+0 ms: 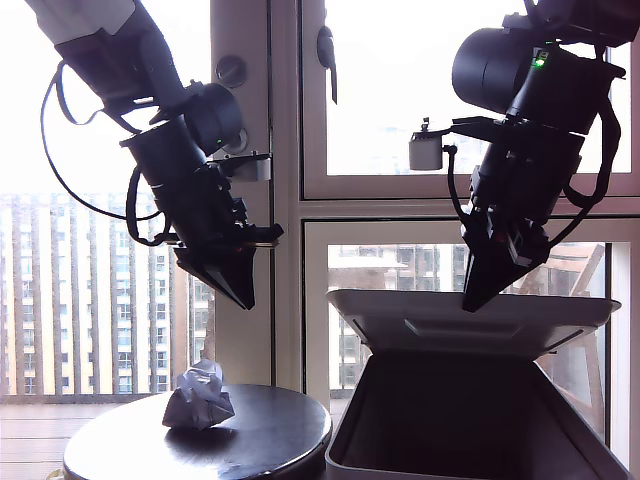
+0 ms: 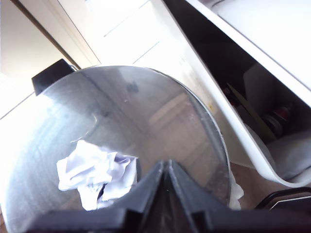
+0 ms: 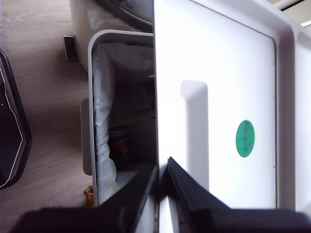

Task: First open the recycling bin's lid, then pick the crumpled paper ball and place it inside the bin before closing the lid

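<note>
Bin lid propped open, paper ball on the round table.
My second gripper (image 3: 163,170) pinches the lid (image 3: 218,97) edge; my first gripper (image 2: 167,167), jaws closed and empty, hangs above the crumpled paper ball (image 2: 95,172).

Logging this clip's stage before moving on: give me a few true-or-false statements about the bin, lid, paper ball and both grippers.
1. The flat grey plastic lid is raised above the large light-grey rectangular recycling bin. True.
2. The crumpled white paper ball lies inside the bin. False: it sits on the dark round table.
3. My first gripper holds the paper ball. False: it hangs above it, jaws together, empty.
4. My second gripper is at the lid's edge. True.
</note>
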{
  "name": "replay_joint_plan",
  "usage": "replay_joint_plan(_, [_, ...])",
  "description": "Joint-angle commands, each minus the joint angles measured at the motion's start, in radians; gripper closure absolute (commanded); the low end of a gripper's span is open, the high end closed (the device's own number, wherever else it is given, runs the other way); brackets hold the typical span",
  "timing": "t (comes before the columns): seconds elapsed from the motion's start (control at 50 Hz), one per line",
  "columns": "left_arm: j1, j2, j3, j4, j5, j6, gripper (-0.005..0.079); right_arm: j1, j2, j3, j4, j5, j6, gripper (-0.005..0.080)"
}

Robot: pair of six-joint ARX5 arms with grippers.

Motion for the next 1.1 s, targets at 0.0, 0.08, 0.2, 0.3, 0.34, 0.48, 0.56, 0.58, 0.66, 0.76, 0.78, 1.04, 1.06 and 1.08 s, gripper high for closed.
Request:
replay_joint_plan(0.0, [0.023, 0.035, -0.011, 0.006, -0.002, -0.029, 0.0378, 0.006, -0.002, 0.009, 0.027, -0.005, 0.006, 0.0764])
replay_joint_plan(0.08, [0.047, 0.042, -0.011, 0.007, 0.003, -0.082, 0.0202, 0.006, -0.002, 0.009, 0.031, -0.006, 0.006, 0.0764])
replay_joint_plan(0.2, [0.097, 0.063, -0.011, 0.007, 0.085, -0.179, 0.0197, 0.006, -0.002, 0.009, 0.032, -0.007, 0.006, 0.0764])
replay_joint_plan(0.3, [0.131, 0.092, -0.011, 0.006, 0.127, -0.234, 0.0196, 0.006, -0.002, 0.009, 0.033, -0.007, 0.006, 0.0764])
replay_joint_plan(0.34, [0.142, 0.104, -0.011, 0.002, 0.139, -0.253, 0.0194, 0.006, -0.002, 0.009, 0.035, -0.007, 0.006, 0.0764])
replay_joint_plan(0.48, [0.179, 0.138, -0.011, 0.003, 0.224, -0.379, 0.0187, 0.006, -0.002, 0.009, 0.04, -0.008, 0.006, 0.0764])
replay_joint_plan(0.56, [0.197, 0.156, -0.011, 0.011, 0.27, -0.443, 0.0186, 0.006, -0.002, 0.009, 0.047, -0.008, 0.006, 0.0764])
replay_joint_plan(0.58, [0.2, 0.16, -0.011, 0.012, 0.272, -0.451, 0.0186, 0.006, -0.002, 0.009, 0.047, -0.008, 0.006, 0.0764])
replay_joint_plan(0.66, [0.208, 0.174, -0.011, 0.011, 0.28, -0.467, 0.0186, 0.006, -0.002, 0.009, 0.049, -0.009, 0.006, 0.0764])
replay_joint_plan(0.76, [0.21, 0.188, -0.011, 0.009, 0.268, -0.468, 0.0186, 0.006, -0.002, 0.009, 0.05, -0.016, 0.006, 0.0764])
replay_joint_plan(0.78, [0.21, 0.193, -0.011, 0.009, 0.26, -0.468, 0.0186, 0.006, -0.002, 0.009, 0.05, -0.019, 0.006, 0.0764])
replay_joint_plan(1.04, [0.208, 0.233, -0.011, 0.006, 0.23, -0.461, 0.0187, 0.006, -0.002, 0.009, 0.05, -0.027, 0.007, 0.0764])
replay_joint_plan(1.06, [0.206, 0.233, -0.011, 0.011, 0.223, -0.456, 0.0187, 0.006, -0.002, 0.009, 0.05, -0.027, 0.007, 0.0764])
replay_joint_plan(1.08, [0.205, 0.233, -0.011, 0.015, 0.212, -0.444, 0.0187, 0.006, -0.002, 0.009, 0.05, -0.027, 0.007, 0.0764])
